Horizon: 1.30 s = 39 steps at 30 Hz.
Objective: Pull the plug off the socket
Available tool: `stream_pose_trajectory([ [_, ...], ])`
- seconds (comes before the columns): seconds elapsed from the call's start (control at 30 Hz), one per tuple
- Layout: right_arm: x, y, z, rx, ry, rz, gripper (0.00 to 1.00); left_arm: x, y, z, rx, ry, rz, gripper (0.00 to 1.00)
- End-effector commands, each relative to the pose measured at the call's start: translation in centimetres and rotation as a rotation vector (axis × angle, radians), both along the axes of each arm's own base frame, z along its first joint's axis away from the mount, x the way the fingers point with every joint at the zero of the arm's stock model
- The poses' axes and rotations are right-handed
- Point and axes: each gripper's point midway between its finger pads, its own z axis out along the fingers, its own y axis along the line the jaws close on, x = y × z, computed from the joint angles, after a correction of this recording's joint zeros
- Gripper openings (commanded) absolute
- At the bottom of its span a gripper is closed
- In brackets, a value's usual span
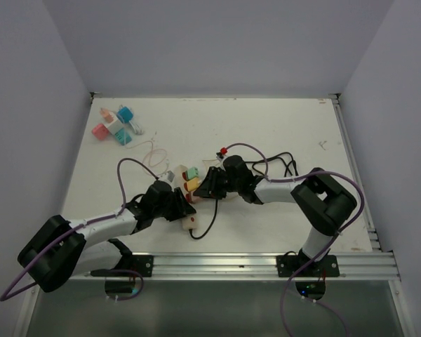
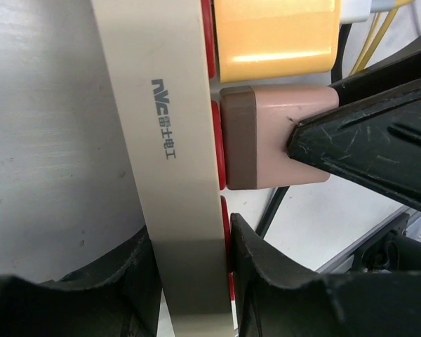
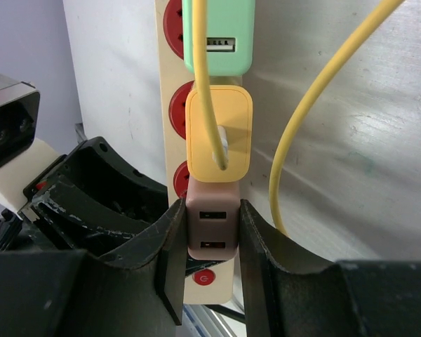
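A cream power strip (image 2: 161, 140) with red sockets lies mid-table (image 1: 194, 222). My left gripper (image 2: 193, 267) is shut on its near end, one finger on each long side. A pink plug (image 3: 212, 228) with two USB ports sits in the second socket from the red power button (image 3: 205, 276). My right gripper (image 3: 210, 246) is shut on the pink plug, one finger on each side; one of its fingers (image 2: 365, 140) shows in the left wrist view on the plug (image 2: 266, 137). The plug's base sits against the strip. A yellow plug (image 3: 217, 140) and a green plug (image 3: 217, 35) fill the sockets beyond it.
A yellow cable (image 3: 316, 105) runs from the yellow plug across the table. Several loose coloured plugs (image 1: 116, 125) lie at the back left. A black cable (image 1: 281, 165) loops behind the right arm. An aluminium rail (image 1: 266, 263) runs along the near edge.
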Motion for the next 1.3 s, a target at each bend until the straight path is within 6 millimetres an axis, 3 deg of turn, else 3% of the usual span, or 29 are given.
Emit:
stream_pose_trajectory([
  [0.0, 1.0, 1.3, 2.1, 0.079, -0.042, -0.019, 0.00, 0.3, -0.7, 0.7, -0.026, -0.016, -0.006, 0.38],
  [0.1, 1.0, 1.4, 2.2, 0.091, -0.038, -0.022, 0.00, 0.4, -0.5, 0.8, -0.018, -0.022, 0.004, 0.21],
  [0.13, 1.0, 1.4, 2.3, 0.095, -0.039, -0.021, 0.00, 0.3, -0.3, 0.7, -0.011, -0.020, 0.008, 0.08],
  [0.17, 1.0, 1.4, 2.4, 0.097, -0.040, -0.022, 0.00, 0.4, -0.2, 0.6, -0.005, -0.021, 0.013, 0.02],
  [0.2, 0.9, 1.4, 2.6, 0.100, -0.042, -0.020, 0.00, 0.6, 0.0, 0.7, 0.004, -0.028, 0.027, 0.00],
  [0.73, 1.1, -1.1, 4.5, 0.153, -0.082, -0.094, 0.00, -1.3, 5.1, -3.3, 0.181, 0.141, 0.268, 0.00],
  [1.2, 0.4, -1.7, 2.9, 0.152, -0.034, -0.072, 0.00, -1.7, 6.5, -4.7, 0.267, 0.161, 0.282, 0.00],
  [1.27, 1.1, -1.3, 3.8, 0.136, -0.048, -0.075, 0.00, -1.5, 6.6, -4.5, 0.279, 0.150, 0.277, 0.00],
])
